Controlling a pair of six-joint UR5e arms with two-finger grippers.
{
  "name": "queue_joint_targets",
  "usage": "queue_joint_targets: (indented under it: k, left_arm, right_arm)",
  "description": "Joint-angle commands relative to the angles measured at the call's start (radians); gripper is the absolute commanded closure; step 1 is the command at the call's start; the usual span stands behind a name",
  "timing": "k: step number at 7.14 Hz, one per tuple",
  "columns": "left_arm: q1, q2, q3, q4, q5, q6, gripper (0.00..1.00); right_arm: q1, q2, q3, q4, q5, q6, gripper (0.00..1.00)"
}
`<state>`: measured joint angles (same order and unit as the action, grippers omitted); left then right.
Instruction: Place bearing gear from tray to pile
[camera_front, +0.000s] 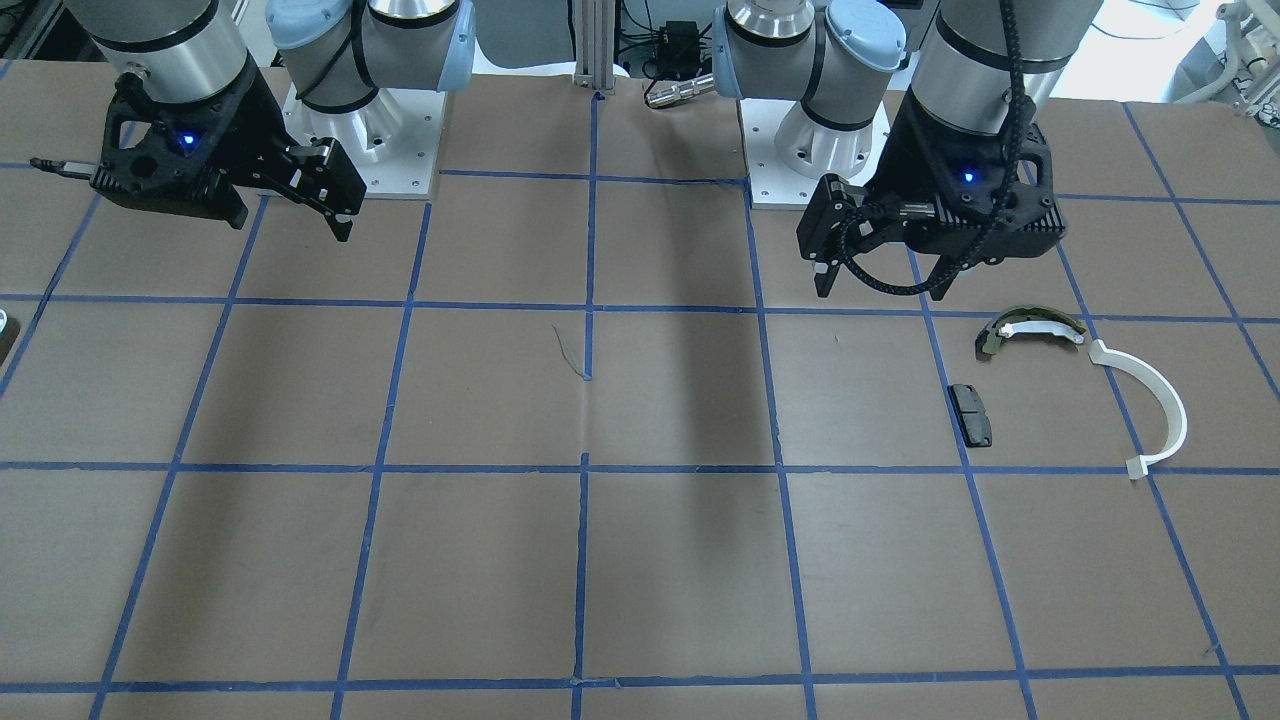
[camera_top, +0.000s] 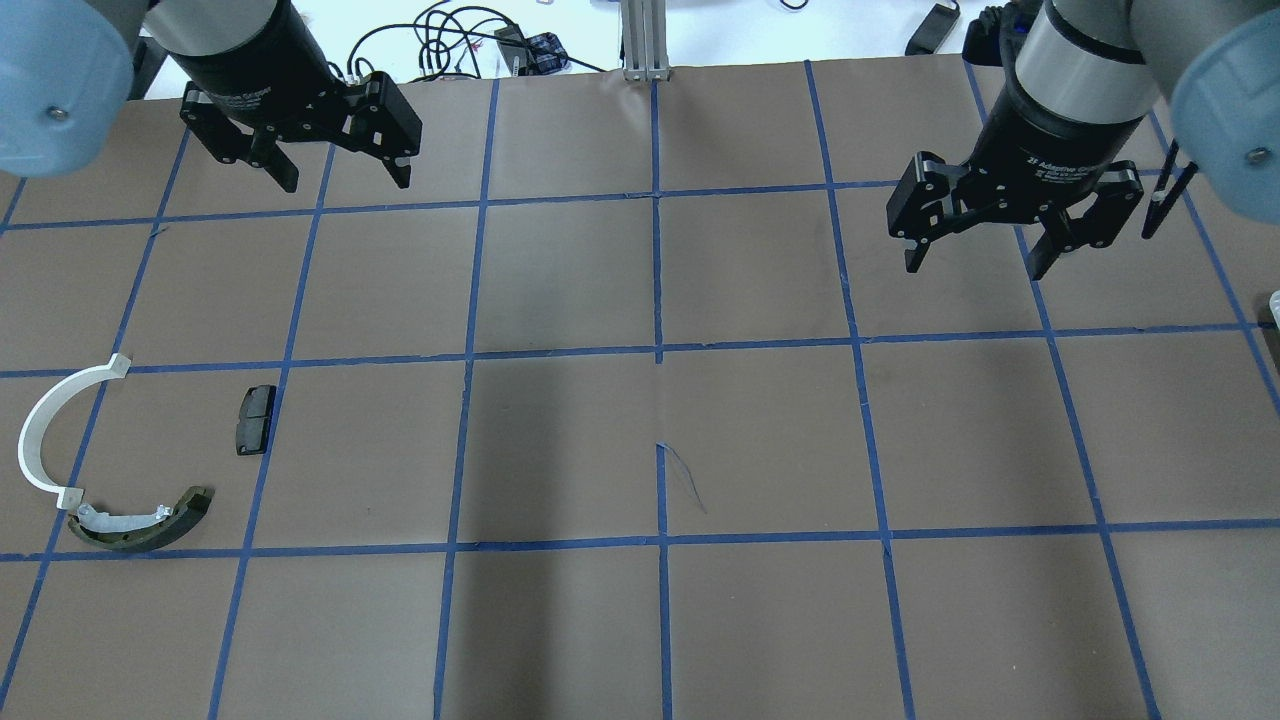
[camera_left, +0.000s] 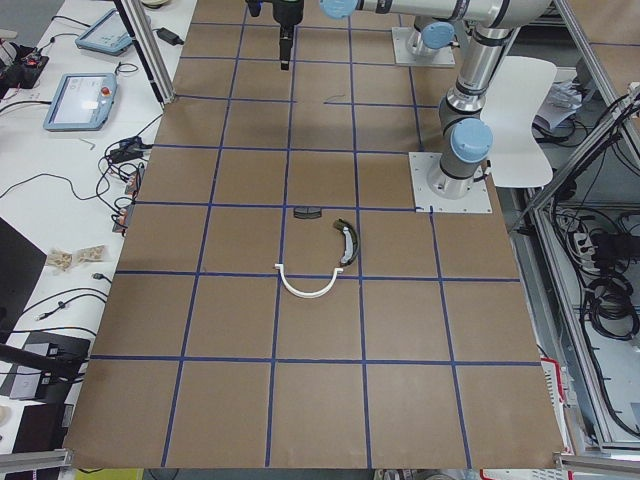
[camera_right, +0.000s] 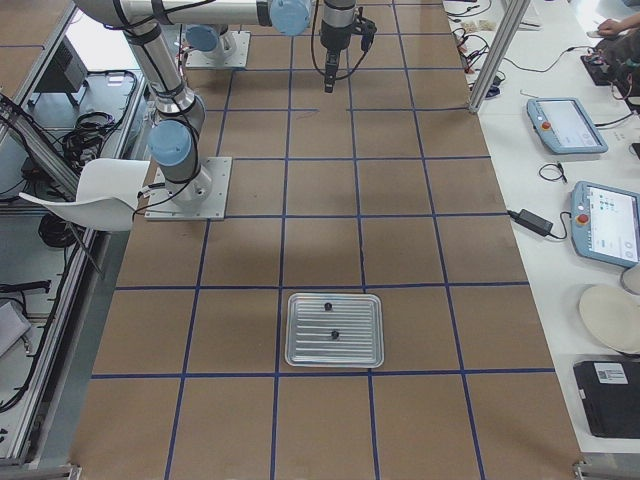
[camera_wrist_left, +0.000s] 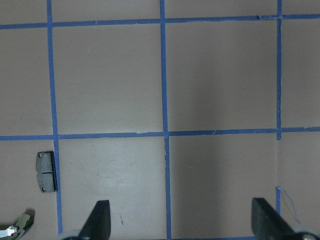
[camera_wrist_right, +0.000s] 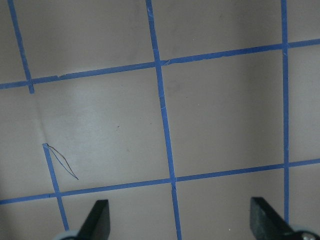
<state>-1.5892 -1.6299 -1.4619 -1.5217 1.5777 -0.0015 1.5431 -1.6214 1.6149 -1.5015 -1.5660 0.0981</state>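
While left gripper and right gripper hang wide open, empty, gears sit on tray, well apart from pile; pre-pick staging, I'd say.

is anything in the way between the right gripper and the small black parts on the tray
Nothing visible does. The right gripper hangs open above the table. The tray with its two small black parts lies toward the table's right end, with only taped brown paper between them.
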Motion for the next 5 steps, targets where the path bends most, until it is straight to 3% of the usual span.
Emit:
queue_joint_targets:
  k: [1,5]
  left_arm:
    - [0.000,0.001,-0.002,0.000,0.001,0.000,0.00]
    - [0.000,0.001,0.000,0.000,-0.001,0.000,0.00]
  right_arm:
    - [0.000,0.000,0.002,0.000,0.000,-0.001,0.00]
    - [0.000,0.001,0.002,0.003,-0.014,-0.017,0.00]
